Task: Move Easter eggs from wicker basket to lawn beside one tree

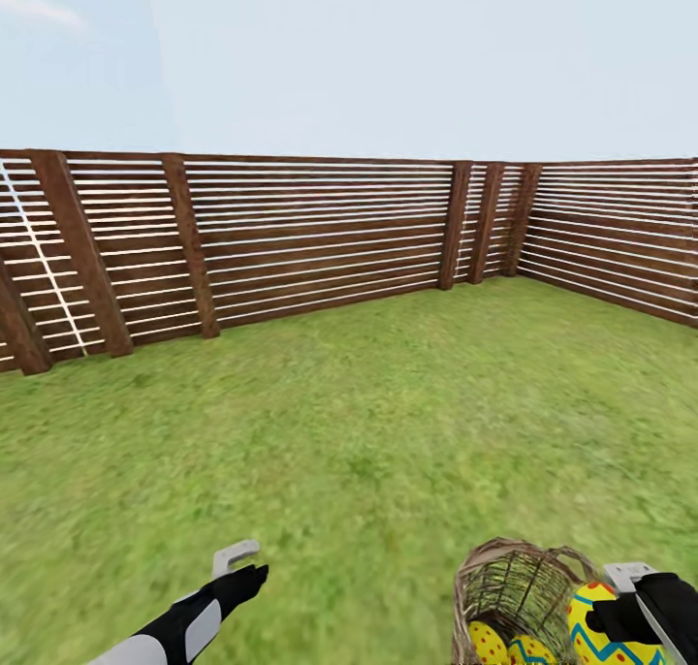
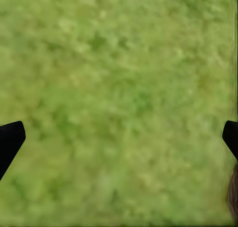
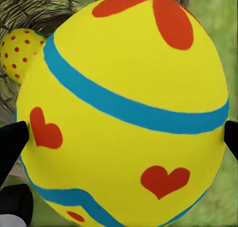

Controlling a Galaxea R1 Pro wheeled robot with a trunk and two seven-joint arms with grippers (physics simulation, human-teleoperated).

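The wicker basket (image 1: 463, 587) stands on the lawn (image 1: 368, 432) at the bottom right of the head view. Two Easter eggs lie inside it, a red-dotted egg (image 1: 488, 639) and another egg (image 1: 528, 651) beside it. My right gripper (image 1: 625, 615) is shut on a third yellow egg (image 1: 593, 618) at the basket's right rim. In the right wrist view this held egg (image 3: 124, 88) shows blue bands and red hearts between the fingertips (image 3: 12, 142), with the dotted egg (image 3: 20, 50) and basket weave (image 3: 49, 8) behind. My left gripper (image 1: 240, 566) hangs open over bare grass (image 2: 119, 88). No tree is in view.
A brown slatted wooden fence (image 1: 320, 238) runs across the far side of the lawn and turns along the right side (image 1: 620, 238). Open grass stretches between me and the fence. A brown edge (image 2: 232, 192) shows at the border of the left wrist view.
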